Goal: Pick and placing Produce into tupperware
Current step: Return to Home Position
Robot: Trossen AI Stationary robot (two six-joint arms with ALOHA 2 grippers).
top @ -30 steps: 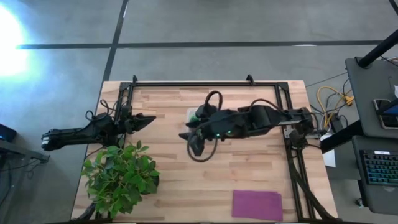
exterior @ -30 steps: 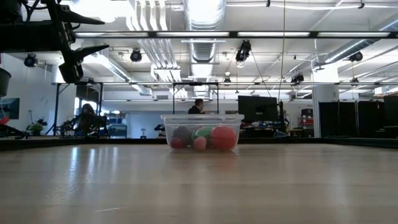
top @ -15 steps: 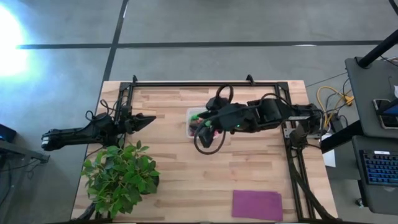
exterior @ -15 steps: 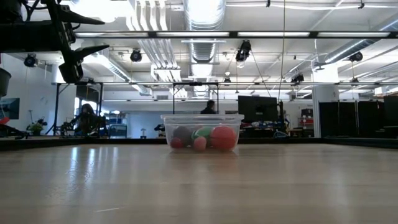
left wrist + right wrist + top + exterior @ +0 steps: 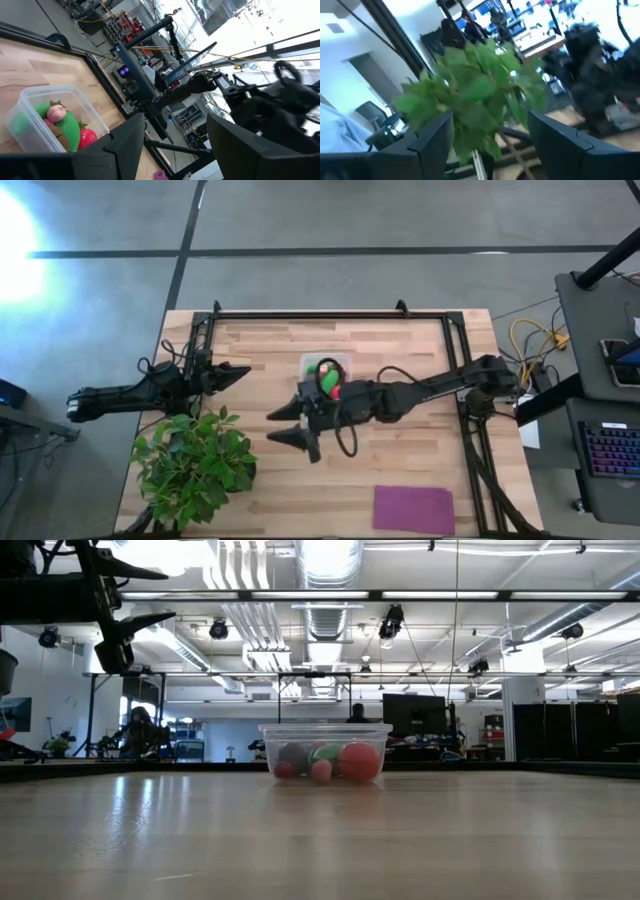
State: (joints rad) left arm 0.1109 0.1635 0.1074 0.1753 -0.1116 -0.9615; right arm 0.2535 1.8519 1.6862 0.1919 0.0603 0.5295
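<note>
The clear tupperware (image 5: 325, 373) stands on its base on the table's far middle, also seen in the low view (image 5: 325, 730) and the left wrist view (image 5: 30, 107). Produce lies inside it: a green piece (image 5: 70, 129), a red one (image 5: 358, 761), a small pink one (image 5: 321, 770) and a grey-brown ball (image 5: 293, 756). My right gripper (image 5: 272, 427) hangs open to the near left of the tupperware, pointing toward the plant (image 5: 480, 95). My left gripper (image 5: 243, 373) waits open at the table's left, high above the wood (image 5: 158, 595).
A leafy potted plant (image 5: 195, 455) fills the near left corner, close in front of my right gripper. A purple mat (image 5: 413, 508) lies flat at the near right. A black frame (image 5: 330, 314) runs along the far edge. People show in the room behind (image 5: 135, 730).
My right gripper has drawn away from above the tupperware toward the near edge and the left, tipping from pointing down to nearly level. The tupperware, covered by the arm before, now shows with the produce in it. It has not shifted.
</note>
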